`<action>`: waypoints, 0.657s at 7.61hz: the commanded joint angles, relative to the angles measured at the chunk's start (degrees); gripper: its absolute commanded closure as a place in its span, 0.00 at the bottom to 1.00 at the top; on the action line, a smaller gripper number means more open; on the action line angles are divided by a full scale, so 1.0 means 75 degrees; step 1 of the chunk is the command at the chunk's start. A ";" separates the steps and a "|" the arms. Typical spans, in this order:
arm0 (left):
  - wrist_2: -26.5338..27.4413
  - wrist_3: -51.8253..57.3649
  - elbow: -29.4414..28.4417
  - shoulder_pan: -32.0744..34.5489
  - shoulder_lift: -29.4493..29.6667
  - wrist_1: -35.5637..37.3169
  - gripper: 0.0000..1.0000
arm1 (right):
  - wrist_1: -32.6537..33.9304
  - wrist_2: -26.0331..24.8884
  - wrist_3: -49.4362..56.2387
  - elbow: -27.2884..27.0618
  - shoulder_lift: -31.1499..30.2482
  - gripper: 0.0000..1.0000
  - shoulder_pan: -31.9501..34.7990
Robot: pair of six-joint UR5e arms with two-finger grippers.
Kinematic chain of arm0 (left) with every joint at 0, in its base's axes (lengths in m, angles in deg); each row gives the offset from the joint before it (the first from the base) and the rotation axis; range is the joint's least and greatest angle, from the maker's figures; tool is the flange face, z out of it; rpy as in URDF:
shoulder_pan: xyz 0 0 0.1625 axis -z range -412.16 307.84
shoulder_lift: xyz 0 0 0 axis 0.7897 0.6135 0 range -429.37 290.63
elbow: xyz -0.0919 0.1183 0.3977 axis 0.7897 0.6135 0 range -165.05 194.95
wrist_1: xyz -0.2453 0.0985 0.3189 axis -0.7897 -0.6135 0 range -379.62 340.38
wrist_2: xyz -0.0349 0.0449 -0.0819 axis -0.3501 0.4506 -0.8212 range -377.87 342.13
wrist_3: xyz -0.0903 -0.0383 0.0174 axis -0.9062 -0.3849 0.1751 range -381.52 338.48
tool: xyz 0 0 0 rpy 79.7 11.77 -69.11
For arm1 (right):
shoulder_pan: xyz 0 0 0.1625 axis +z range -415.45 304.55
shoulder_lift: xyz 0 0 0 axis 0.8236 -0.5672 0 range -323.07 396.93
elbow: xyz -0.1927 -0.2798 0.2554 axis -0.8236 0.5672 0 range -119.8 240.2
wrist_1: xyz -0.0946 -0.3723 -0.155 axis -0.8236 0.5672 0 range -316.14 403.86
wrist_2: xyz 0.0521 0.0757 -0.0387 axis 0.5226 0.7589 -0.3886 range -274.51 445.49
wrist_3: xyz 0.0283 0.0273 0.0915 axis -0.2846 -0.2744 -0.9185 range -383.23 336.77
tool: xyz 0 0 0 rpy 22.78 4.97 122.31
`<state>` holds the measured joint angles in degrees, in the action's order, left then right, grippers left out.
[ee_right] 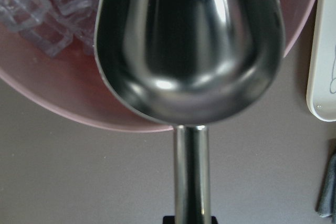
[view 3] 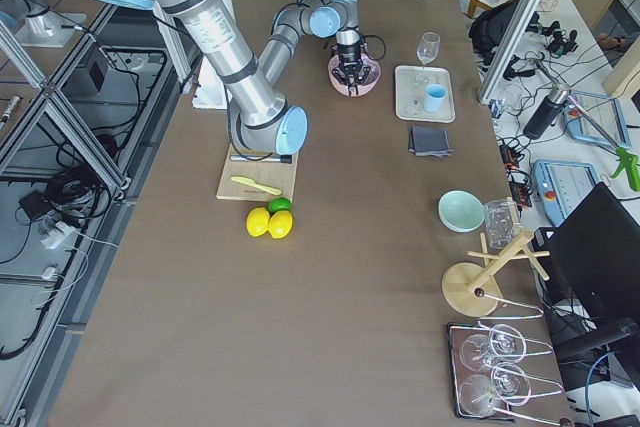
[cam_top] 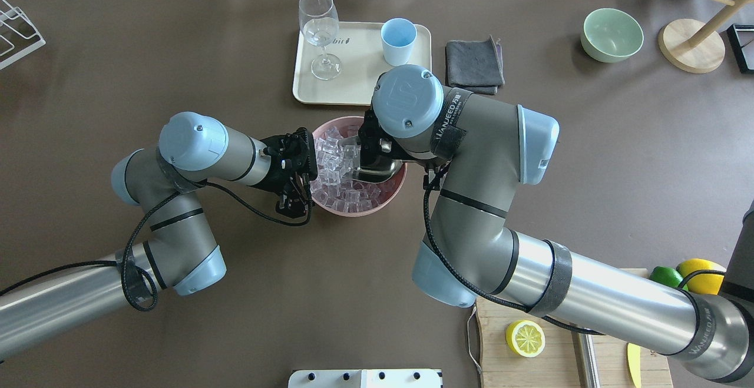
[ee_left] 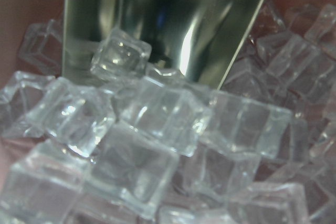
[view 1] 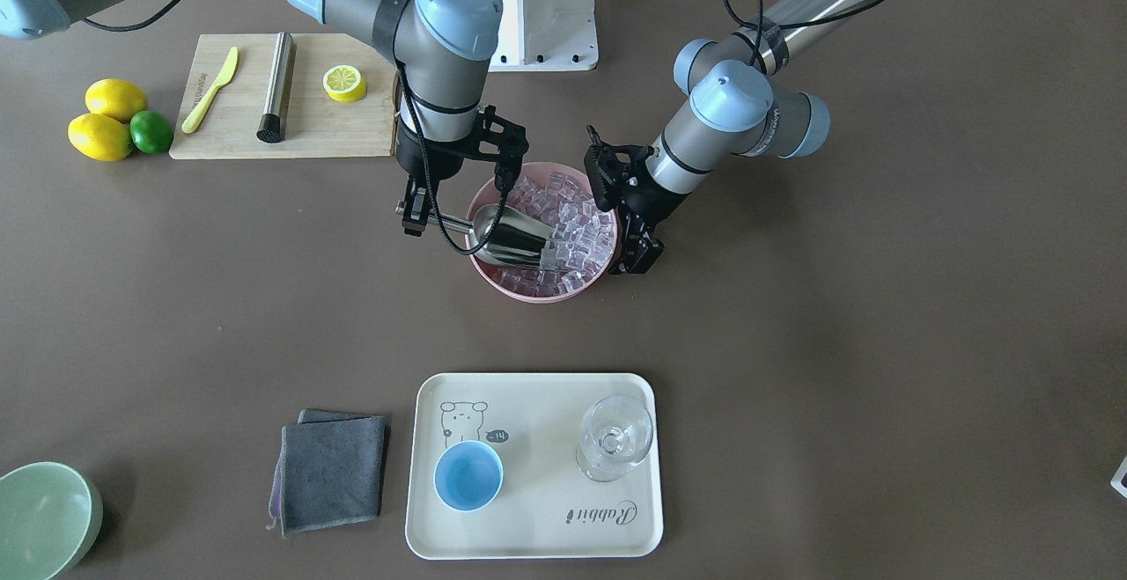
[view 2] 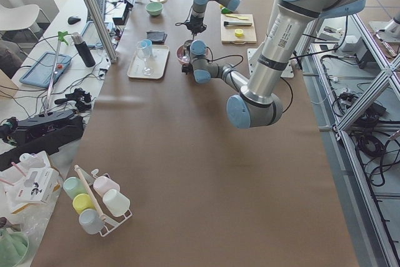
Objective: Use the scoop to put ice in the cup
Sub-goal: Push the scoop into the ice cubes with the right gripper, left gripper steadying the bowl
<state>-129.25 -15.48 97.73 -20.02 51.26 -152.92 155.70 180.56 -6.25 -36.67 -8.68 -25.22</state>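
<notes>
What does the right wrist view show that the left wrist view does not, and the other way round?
Only the right wrist view shows the scoop hollow and its handle, plus the pink bowl rim, the table and a tray corner. Only the left wrist view shows the scoop's front lip close up, with one cube lying on it. Both show the scoop and the ice.

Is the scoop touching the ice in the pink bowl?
Touching. The left wrist view shows the scoop with its lip buried among the ice.
</notes>
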 commanded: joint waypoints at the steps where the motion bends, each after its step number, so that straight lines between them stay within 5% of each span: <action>1: -0.0021 -0.0009 0.0003 -0.0008 -0.0006 -0.0004 0.01 | -0.1079 0.0424 -0.0492 -0.0067 -0.0350 1.00 0.0001; 5: -0.0021 -0.0020 0.0003 -0.0008 0.0006 0.0007 0.01 | -0.2407 0.0893 -0.1265 -0.0407 -0.0996 1.00 0.0024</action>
<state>-129.40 -15.62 97.75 -20.07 51.30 -152.87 141.84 186.34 -12.67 -38.79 -14.25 -25.11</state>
